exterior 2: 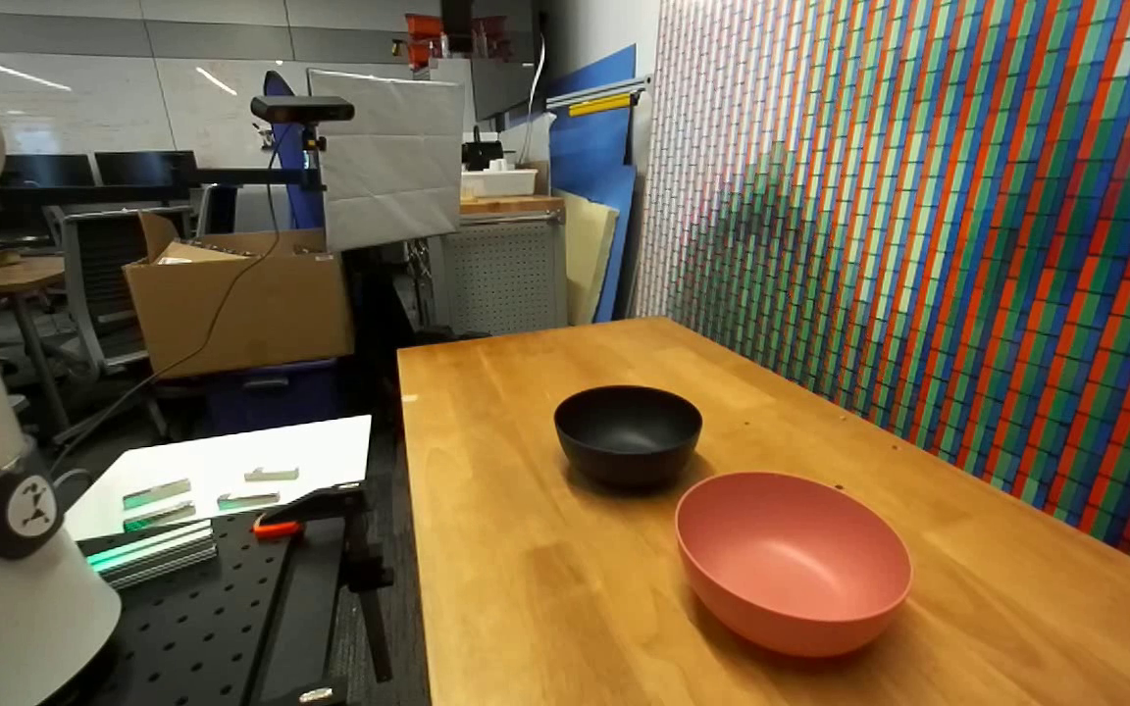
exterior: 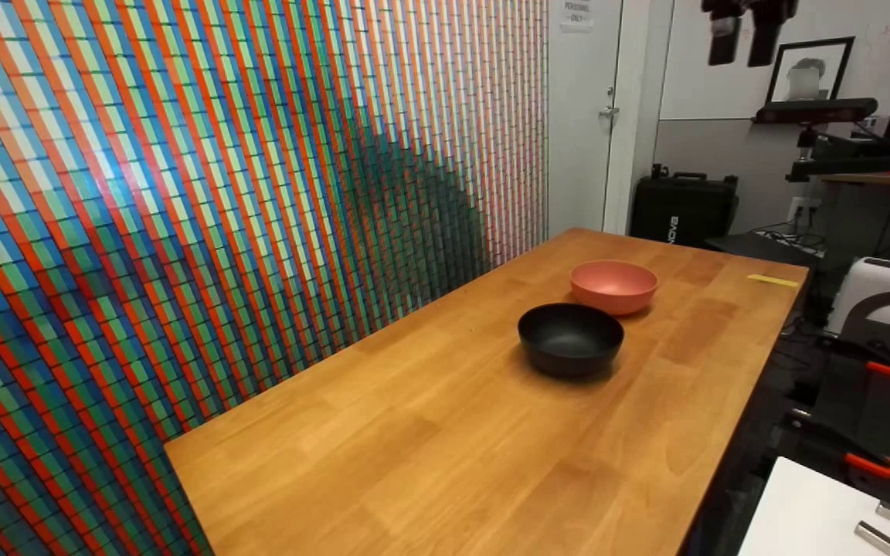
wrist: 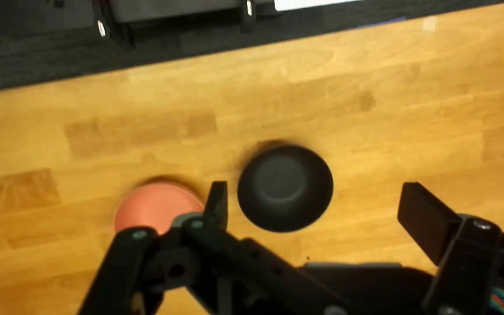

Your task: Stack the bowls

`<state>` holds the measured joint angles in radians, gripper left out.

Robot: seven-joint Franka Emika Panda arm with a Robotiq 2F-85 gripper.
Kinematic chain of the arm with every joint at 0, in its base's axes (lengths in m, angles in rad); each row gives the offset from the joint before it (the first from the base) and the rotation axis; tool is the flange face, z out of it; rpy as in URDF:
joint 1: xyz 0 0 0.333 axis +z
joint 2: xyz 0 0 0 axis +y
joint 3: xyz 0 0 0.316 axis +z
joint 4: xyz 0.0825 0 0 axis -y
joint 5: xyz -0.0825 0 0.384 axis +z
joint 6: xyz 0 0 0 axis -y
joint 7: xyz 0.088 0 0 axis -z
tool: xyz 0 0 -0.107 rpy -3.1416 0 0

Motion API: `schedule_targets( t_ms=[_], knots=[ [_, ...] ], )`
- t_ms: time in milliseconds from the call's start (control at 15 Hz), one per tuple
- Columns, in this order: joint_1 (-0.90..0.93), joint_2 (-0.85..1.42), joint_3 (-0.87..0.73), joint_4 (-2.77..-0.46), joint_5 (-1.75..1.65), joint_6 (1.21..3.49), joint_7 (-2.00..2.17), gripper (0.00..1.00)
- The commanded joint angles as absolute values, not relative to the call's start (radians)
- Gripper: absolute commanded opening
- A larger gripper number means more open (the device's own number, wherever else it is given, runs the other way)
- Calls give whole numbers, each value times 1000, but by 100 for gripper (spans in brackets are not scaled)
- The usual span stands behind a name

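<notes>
A black bowl and a salmon pink bowl stand upright on the wooden table, apart from each other. Both also show in an exterior view, the black bowl farther off and the pink bowl nearer. My gripper hangs high above the table, with its two fingers apart. In the wrist view the gripper is wide open and empty. There the black bowl shows between the fingers, nearer the left one. The pink bowl is left of it, partly hidden behind the left finger.
The wooden table runs along a colourful tiled wall. The robot's base stands beside a black perforated bench with a white board, across a gap from the table. Yellow tape lies near a table corner.
</notes>
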<state>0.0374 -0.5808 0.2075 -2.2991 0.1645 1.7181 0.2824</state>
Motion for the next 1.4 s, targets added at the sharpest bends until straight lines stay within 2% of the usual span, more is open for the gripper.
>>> schedule_targets(
  t_ms=[0,400,867,1333],
  knots=[
    [55,-379,288,-2200,113,1874,347,100],
    [90,-22,369,-2121,-96,2086,517,100],
    [229,313,244,-2021,-344,2155,672,100],
    [360,520,137,-1886,-347,2151,682,100]
  ],
)
